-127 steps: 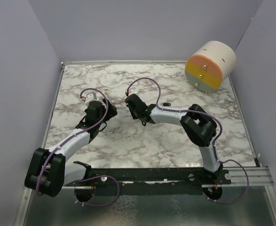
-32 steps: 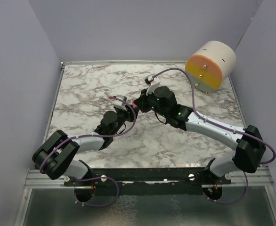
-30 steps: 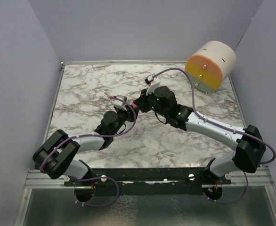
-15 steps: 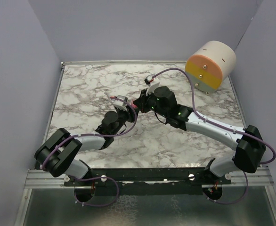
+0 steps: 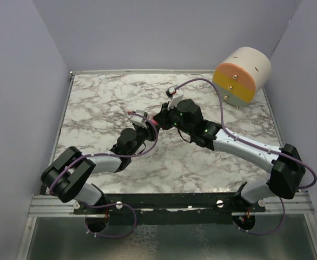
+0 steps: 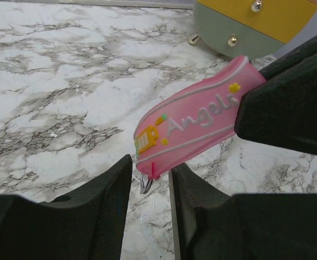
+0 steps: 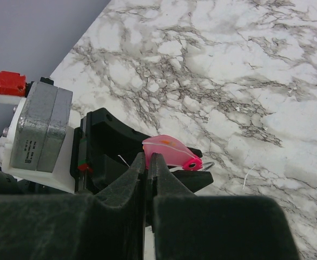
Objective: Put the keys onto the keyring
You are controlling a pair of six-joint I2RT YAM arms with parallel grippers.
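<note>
The keyring is a pink strip lettered "Angels", with a thin metal ring at its lower end. My right gripper is shut on the strip's other end and holds it above the marble. My left gripper is open, its jaws on either side of the ring end, with a gap showing on the left side. In the top view both grippers meet mid-table, left and right, with the keyring between them. The keys are out of view.
A cream cylinder with orange, yellow and grey-green bands and metal studs lies on its side at the far right corner; it shows behind the strip in the left wrist view. Purple walls enclose the marble table.
Over the last second my left gripper has crept slightly toward the keyring and its jaws have narrowed. The right arm has stayed still. Four seconds ago the arms were apart.
</note>
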